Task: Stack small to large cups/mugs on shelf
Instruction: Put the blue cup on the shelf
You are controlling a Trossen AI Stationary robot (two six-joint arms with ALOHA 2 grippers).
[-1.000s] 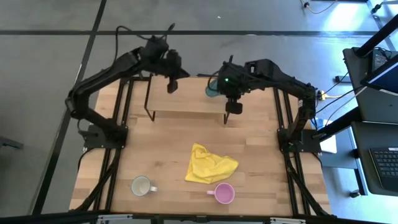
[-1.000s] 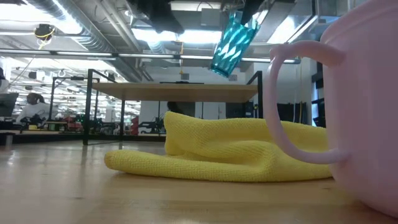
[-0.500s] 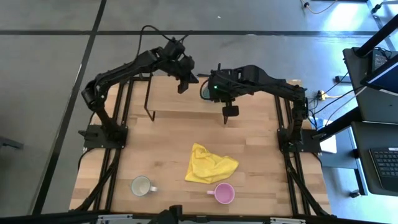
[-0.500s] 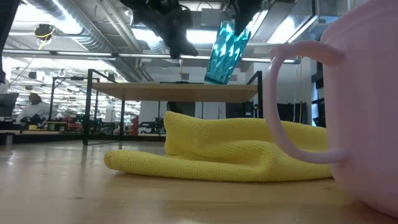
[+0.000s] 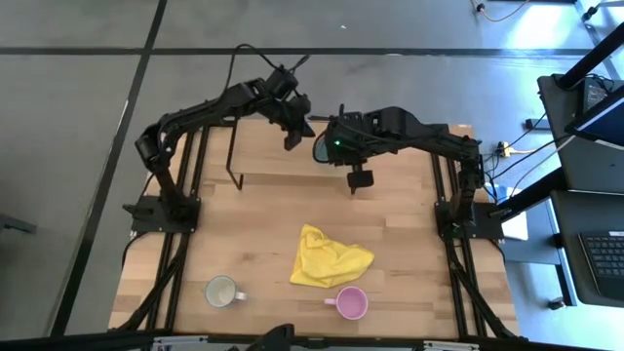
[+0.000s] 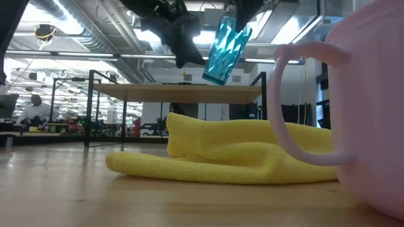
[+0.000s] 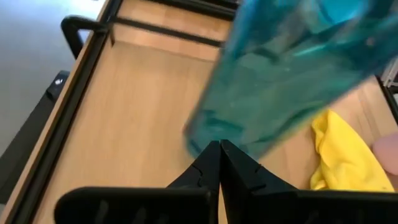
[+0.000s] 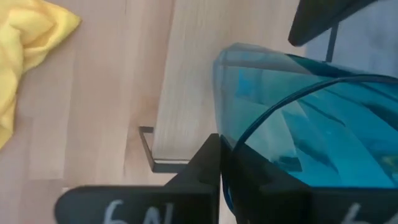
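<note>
The teal tumbler (image 6: 222,50) hangs tilted above the shelf (image 6: 183,93), with my right gripper (image 8: 221,155) shut on its rim. From above, the tumbler (image 5: 320,148) shows over the shelf's (image 5: 273,162) right half. My left gripper (image 7: 219,146), shut, points slanting down at the tumbler's lower end (image 7: 205,134); in the low view it (image 6: 188,60) stands just beside the tumbler. The white mug (image 5: 223,291) and the pink mug (image 5: 351,303) stand on the tabletop near its front edge. My right gripper holds the tumbler by its rim (image 8: 239,140), one finger inside the wall and one outside. The fingers come from above, slanting down. The tumbler hangs below them, tilted and clear of the shelf. My left gripper's shut fingertips stand at the tumbler's lower end; I cannot tell whether they touch it.
A crumpled yellow cloth (image 5: 330,258) lies on the tabletop between the shelf and the pink mug. In the low view the pink mug (image 6: 366,107) fills the right side and the cloth (image 6: 233,151) lies before the shelf's black legs (image 6: 90,107).
My left gripper has come down and toward the table's right, up beside the tumbler. My right gripper has carried the tumbler a little toward the table's left and lower; the tumbler stays tilted above the shelf.
</note>
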